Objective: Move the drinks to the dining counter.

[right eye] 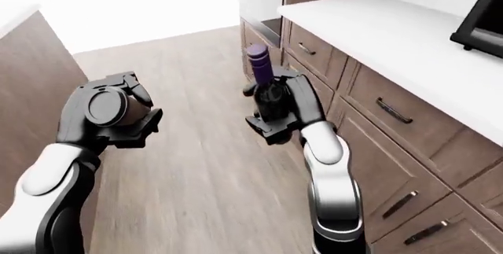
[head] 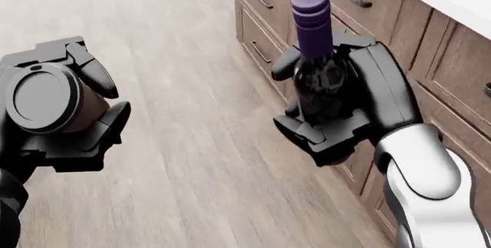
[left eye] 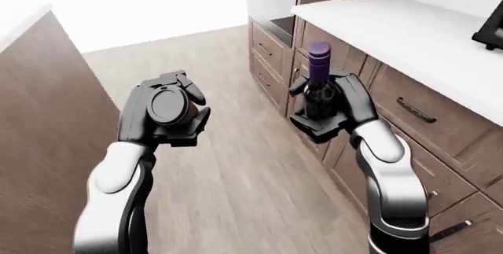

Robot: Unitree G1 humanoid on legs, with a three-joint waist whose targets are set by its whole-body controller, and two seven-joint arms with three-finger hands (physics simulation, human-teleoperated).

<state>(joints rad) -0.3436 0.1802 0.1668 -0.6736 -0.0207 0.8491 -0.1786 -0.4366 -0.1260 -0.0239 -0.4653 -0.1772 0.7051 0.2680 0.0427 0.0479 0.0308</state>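
Note:
My right hand point(head: 349, 107) is shut on a dark wine bottle point(head: 316, 69) with a purple foil cap, held upright above the wooden floor; it also shows in the left-eye view point(left eye: 318, 86). My left hand point(head: 57, 115) is shut on a brown cup with a dark grey lid point(head: 42, 101), tilted so the lid faces the camera; it shows in the left-eye view too point(left eye: 167, 108). Both are carried at chest height, apart from each other.
A white counter point(left eye: 408, 30) over brown drawers point(left eye: 417, 109) runs along the right of the views. A dark appliance point(left eye: 491, 30) stands on it at the right edge. A brown panel point(left eye: 39, 106) with a white top rises at the left. Wooden floor point(left eye: 236, 165) lies between.

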